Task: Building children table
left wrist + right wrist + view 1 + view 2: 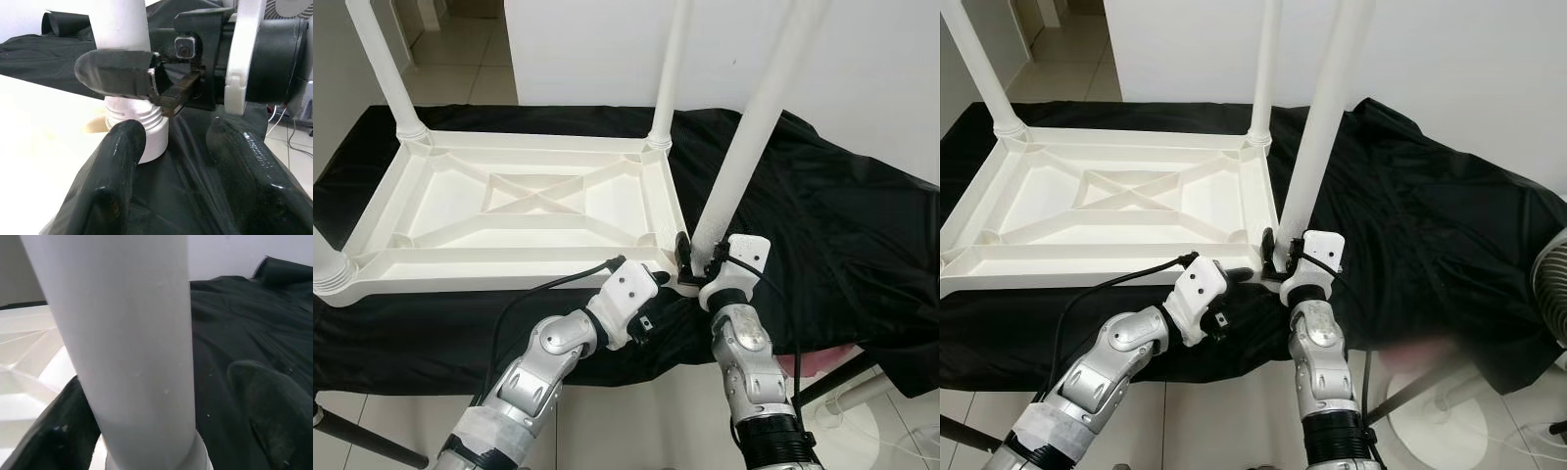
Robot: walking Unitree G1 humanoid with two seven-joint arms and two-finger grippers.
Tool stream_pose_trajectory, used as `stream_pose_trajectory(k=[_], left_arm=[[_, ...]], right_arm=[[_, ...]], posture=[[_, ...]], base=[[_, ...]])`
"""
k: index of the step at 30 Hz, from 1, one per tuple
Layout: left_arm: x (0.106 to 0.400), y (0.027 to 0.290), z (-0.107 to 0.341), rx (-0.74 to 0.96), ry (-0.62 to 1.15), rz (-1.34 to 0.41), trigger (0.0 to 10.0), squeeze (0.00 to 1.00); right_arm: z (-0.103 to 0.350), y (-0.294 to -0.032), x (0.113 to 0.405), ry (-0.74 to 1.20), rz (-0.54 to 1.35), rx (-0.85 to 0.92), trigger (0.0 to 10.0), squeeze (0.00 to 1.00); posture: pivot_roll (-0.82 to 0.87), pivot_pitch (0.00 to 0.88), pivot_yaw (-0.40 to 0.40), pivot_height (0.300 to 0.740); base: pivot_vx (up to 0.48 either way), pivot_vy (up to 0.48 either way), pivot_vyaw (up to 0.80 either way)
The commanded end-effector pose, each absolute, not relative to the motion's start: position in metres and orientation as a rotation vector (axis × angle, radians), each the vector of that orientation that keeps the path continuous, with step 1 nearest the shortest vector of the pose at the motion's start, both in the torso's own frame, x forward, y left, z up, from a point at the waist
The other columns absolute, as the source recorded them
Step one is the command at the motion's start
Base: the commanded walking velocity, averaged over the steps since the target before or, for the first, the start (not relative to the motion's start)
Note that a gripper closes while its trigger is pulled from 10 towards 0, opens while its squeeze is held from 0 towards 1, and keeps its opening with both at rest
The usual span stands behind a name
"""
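The white plastic children's table (pixel 489 272) lies upside down on a black cloth (pixel 842 235). Legs stand upright at its far-left (pixel 382 64), far-right (pixel 671 69) and near-left (pixel 328 264) corners. At the near-right corner a fourth leg (pixel 749 127) stands in its ribbed socket (pixel 139 127). My right gripper (pixel 698 257) is open around this leg just above the socket, one finger on each side. My left gripper (pixel 661 299) hovers open beside the same corner, close to the socket, holding nothing.
The cloth hangs over the front edge of the support below my arms. A white wall (pixel 607 49) rises behind the table. A fan (pixel 1552 294) and cables stand on the tiled floor at the right.
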State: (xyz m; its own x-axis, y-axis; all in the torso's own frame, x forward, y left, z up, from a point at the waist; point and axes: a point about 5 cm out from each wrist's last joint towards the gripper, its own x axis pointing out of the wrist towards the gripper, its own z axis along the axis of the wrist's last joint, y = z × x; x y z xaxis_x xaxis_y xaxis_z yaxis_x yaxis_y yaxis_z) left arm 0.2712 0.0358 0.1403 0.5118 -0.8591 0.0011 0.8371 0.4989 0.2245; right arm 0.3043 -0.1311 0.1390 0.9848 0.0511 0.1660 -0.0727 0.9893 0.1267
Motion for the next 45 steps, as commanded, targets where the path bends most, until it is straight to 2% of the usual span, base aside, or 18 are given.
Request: stream_pose_trajectory(k=[1,2,7,15,20,26,29,31,37,45], left_arm=[[0.271,0.038,0.136,0.222,-0.108,-1.001,10.0,0.0],[0.271,0.038,0.135,0.227,-0.109,-1.0,10.0,0.0],[0.272,0.038,0.135,0.228,-0.106,-0.986,10.0,0.0],[0.275,0.039,0.135,0.257,-0.107,-0.934,10.0,0.0],[0.278,0.041,0.134,0.237,-0.102,-0.917,10.0,0.0],[0.28,0.049,0.132,0.187,-0.088,-0.951,10.0,0.0],[0.28,0.054,0.134,0.158,-0.09,-0.964,10.0,0.0],[0.279,0.055,0.135,0.143,-0.087,-0.972,10.0,0.0],[0.252,0.048,0.131,0.134,-0.033,-1.164,10.0,0.0],[0.248,0.042,0.131,0.148,-0.023,-1.204,10.0,0.0]], right_arm=[[0.137,-0.135,0.303,-0.149,0.092,0.132,10.0,0.97],[0.136,-0.138,0.302,-0.146,0.113,0.123,10.0,0.0],[0.134,-0.146,0.302,-0.132,0.179,0.084,10.0,0.0],[0.132,-0.141,0.301,-0.126,0.26,0.041,10.0,0.0],[0.126,-0.142,0.298,-0.107,0.262,0.081,10.0,0.0],[0.126,-0.147,0.3,-0.112,0.253,0.091,10.0,0.0],[0.129,-0.151,0.3,-0.125,0.254,0.008,10.0,0.0],[0.129,-0.151,0.3,-0.13,0.276,-0.022,10.0,0.0],[0.13,-0.16,0.3,-0.125,0.418,-0.022,10.0,0.0],[0.136,-0.165,0.314,-0.103,0.504,-0.101,10.0,0.0]], posture=[[-0.07,0.036,-0.045,0.74],[-0.06,0.037,-0.048,0.74],[-0.06,0.04,-0.054,0.74],[-0.06,0.054,-0.057,0.74],[-0.06,0.065,-0.051,0.74],[-0.07,0.071,-0.04,0.74],[-0.07,0.073,-0.039,0.74],[-0.07,0.074,-0.037,0.74],[-0.07,0.076,-0.03,0.74],[-0.07,0.073,-0.028,0.74]], base=[[0.0,0.0,0.0],[0.0,0.0,0.0],[0.0,0.0,0.0],[0.0,0.0,0.0],[0.0,0.0,0.0],[0.0,0.0,0.0],[0.0,0.0,0.0],[0.0,0.0,0.0],[0.0,0.0,0.0],[0.0,0.0,0.0]])
